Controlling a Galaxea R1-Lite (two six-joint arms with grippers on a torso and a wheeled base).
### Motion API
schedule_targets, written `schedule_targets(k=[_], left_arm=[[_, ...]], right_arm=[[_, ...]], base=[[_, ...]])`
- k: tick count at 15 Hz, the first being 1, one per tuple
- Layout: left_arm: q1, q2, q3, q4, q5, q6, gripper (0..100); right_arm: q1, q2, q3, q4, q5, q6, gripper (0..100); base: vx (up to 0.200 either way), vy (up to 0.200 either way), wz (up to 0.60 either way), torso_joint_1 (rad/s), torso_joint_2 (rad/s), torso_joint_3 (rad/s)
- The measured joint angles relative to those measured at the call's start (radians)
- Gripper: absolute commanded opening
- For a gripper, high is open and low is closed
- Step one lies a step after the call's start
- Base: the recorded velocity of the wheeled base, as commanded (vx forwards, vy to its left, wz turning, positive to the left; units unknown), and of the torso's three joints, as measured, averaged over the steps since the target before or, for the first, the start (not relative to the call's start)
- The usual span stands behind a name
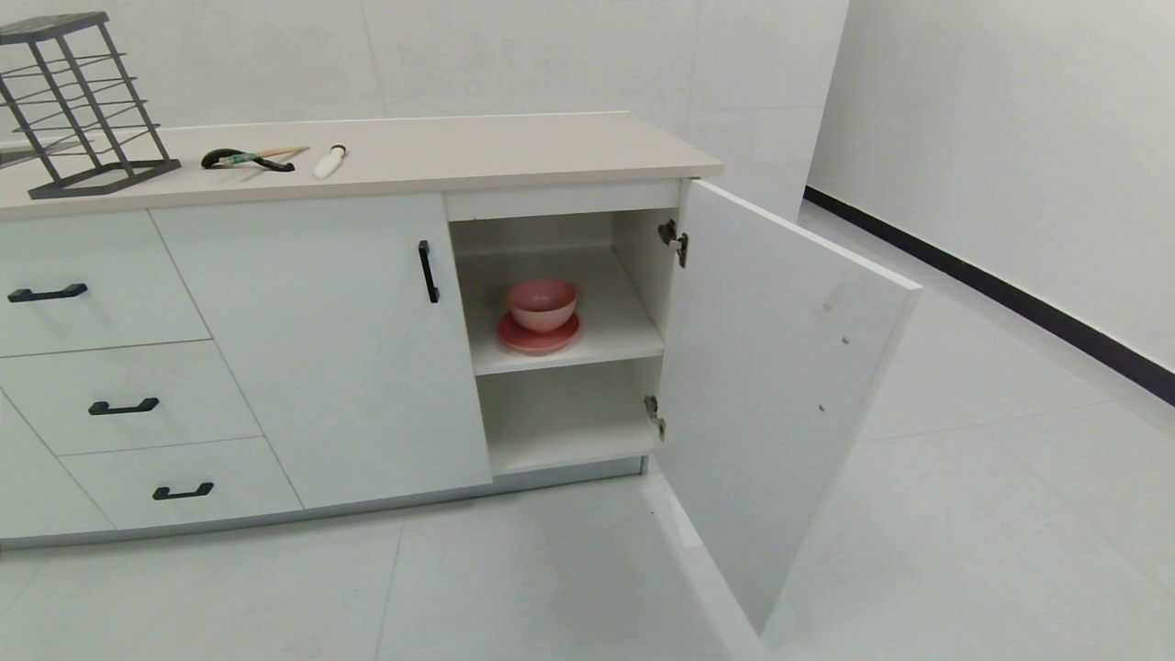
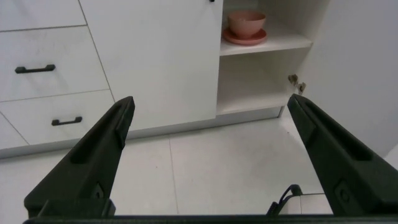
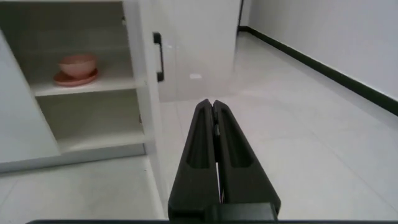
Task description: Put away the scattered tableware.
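Note:
A pink bowl (image 1: 542, 304) sits on a pink plate (image 1: 538, 336) on the middle shelf of the open cabinet (image 1: 569, 353). My left gripper (image 2: 210, 104) is open and empty, high over the floor and well short of the cabinet, with the bowl (image 2: 247, 22) and plate (image 2: 245, 38) ahead of it. My right gripper (image 3: 212, 102) is shut with nothing in it, out in front of the open door (image 3: 148, 74); the bowl (image 3: 78, 64) and plate (image 3: 74, 78) lie to the left of that door.
The cabinet door (image 1: 780, 386) swings out wide over the floor. On the countertop (image 1: 441, 151) stand a dark wire rack (image 1: 78, 101), a black-handled utensil (image 1: 248, 159) and a small white tool (image 1: 330, 162). Drawers (image 1: 119, 404) are to the left; bare floor lies to the right.

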Motion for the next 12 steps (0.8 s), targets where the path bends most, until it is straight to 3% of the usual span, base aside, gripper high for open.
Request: schedule_targets(k=[3, 5, 9, 12], left_arm=[[0.002, 0.000, 0.000, 0.000, 0.000, 0.001, 100], [0.002, 0.000, 0.000, 0.001, 0.000, 0.000, 100], [0.000, 0.000, 0.000, 0.001, 0.000, -0.001, 100], [0.002, 0.000, 0.000, 0.000, -0.002, -0.001, 100]], right_arm=[[-0.009, 0.201, -0.129, -0.031, 0.099, -0.029, 0], [-0.011, 0.378, -0.195, -0.086, 0.141, -0.060, 0], [-0.010, 0.778, -0.261, -0.319, 0.202, -0.100, 0], [-0.003, 1.039, -0.274, -0.522, 0.304, -0.120, 0]], base=[[0.000, -0.200, 0.00, 0.002, 0.00, 0.004], [0.000, 0.000, 0.00, 0.000, 0.00, 0.000], [0.000, 0.000, 0.00, 0.000, 0.00, 0.000], [0.000, 0.000, 0.00, 0.000, 0.00, 0.000]])
